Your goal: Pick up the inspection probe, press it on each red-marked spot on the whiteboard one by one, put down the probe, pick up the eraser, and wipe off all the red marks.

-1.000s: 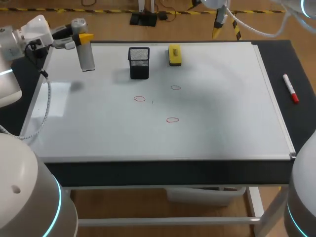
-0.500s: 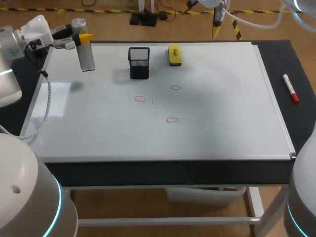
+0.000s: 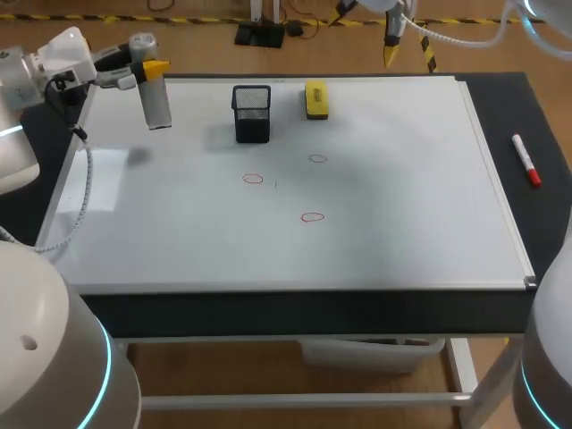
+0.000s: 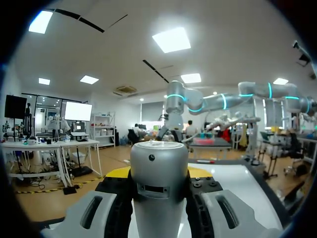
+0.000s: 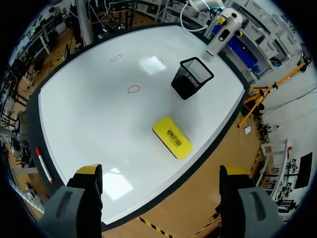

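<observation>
Pinching the probe point(image 3: 157, 100) left of the mesh cup point(image 3: 252, 113), the left gripper point(image 3: 149, 68) looks early on: three red marks point(image 3: 253, 179) unwiped, eraser point(image 3: 315, 99) lying beside the cup, right gripper point(image 5: 161, 172) spread.

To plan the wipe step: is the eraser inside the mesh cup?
No, the eraser lies flat on the whiteboard, apart from the cup.
</observation>
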Controlling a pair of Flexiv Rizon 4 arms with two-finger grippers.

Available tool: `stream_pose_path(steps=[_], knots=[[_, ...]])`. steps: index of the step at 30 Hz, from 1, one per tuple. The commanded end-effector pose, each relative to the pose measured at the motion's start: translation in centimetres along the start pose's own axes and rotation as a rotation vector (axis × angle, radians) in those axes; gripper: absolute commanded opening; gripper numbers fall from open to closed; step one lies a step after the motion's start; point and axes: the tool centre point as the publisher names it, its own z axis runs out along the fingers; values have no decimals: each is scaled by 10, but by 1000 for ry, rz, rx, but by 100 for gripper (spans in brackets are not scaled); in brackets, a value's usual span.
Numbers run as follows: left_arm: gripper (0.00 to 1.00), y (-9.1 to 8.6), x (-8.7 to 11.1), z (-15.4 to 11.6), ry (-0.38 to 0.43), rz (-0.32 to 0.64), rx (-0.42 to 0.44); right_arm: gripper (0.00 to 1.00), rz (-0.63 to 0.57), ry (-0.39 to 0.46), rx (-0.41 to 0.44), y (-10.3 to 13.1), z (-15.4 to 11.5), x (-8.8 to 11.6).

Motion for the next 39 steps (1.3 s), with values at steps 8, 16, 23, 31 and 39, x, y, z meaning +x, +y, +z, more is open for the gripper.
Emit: stream_pose_path(steps=[8,16,23,31,39], knots=[[0,-1,1,1,-4,3,2,100,-287,187,-28,15,28,-25],[0,-1,1,1,-4,3,2,100,-485,332,-38,28,49,-36],[0,-1,1,1,-4,3,2,100,-531,376,-1,36,70,-35],[0,-1,1,1,-4,3,2,100,-539,321,29,40,85,-27],[0,-1,1,1,-4,3,2,100,-561,265,22,39,104,-18]])
